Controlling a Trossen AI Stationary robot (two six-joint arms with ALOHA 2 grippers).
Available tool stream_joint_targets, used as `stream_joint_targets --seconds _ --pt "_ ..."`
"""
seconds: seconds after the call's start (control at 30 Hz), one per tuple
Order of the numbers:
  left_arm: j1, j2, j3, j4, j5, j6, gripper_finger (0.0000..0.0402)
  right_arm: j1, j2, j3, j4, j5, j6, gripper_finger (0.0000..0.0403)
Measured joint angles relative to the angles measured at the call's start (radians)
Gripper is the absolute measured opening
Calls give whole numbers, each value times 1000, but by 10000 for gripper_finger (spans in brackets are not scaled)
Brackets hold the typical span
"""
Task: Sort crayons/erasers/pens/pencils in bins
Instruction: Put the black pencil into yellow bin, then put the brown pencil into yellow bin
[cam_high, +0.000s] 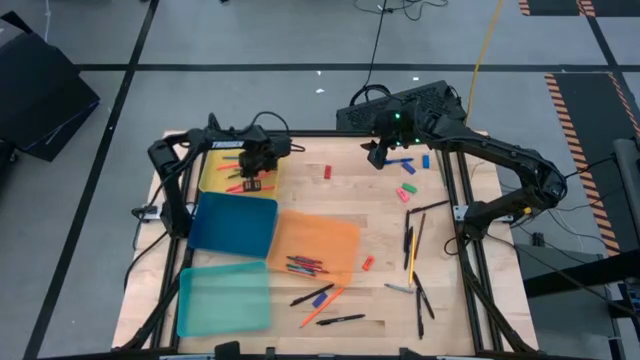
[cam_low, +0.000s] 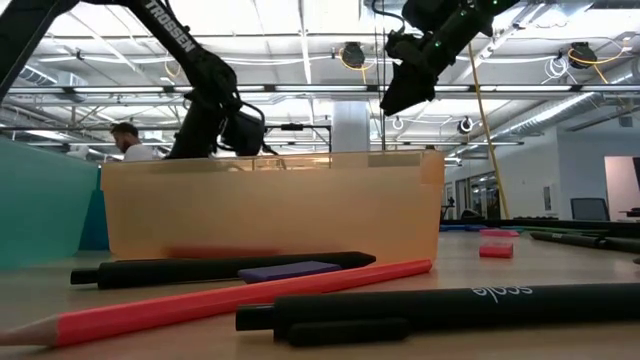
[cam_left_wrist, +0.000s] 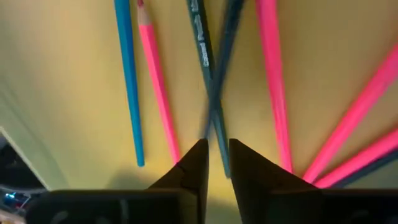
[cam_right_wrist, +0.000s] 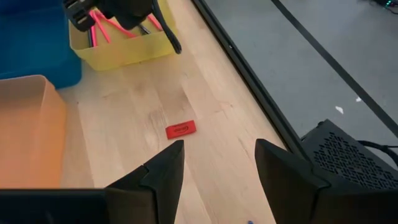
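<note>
My left gripper (cam_high: 251, 178) hangs low over the yellow bin (cam_high: 215, 172). Its fingers (cam_left_wrist: 198, 163) stand a narrow gap apart above several pink, blue and grey pencils (cam_left_wrist: 155, 87) lying on the bin floor. A blurred dark stick (cam_left_wrist: 217, 81) shows just beyond the fingertips, and I cannot tell whether it touches them. My right gripper (cam_high: 378, 152) is open and raised over the table's far right, with nothing between its fingers (cam_right_wrist: 163, 171). A red eraser (cam_right_wrist: 180, 129) lies flat on the wood ahead of it.
The blue bin (cam_high: 235, 222), orange bin (cam_high: 318, 240) holding pens (cam_high: 305, 265), and teal bin (cam_high: 225, 298) sit left of centre. Loose erasers (cam_high: 407, 188) lie near the right gripper. Pens (cam_high: 412, 245) lie at the right. Pens and an orange pencil (cam_high: 322, 303) lie at the front edge.
</note>
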Motion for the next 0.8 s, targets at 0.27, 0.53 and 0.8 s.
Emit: stream_joint_targets --seconds 0.27,0.53,0.8 --pt "4 -92 -4 -9 25 1 86 0 0 0 -3 -1 -10 191" --pt "4 -425 -4 -50 141 -154 87 -39 53 1 -131 37 -8 190" --pt "-3 -721 -21 44 286 -351 88 -88 217 18 -335 -4 -52 189"
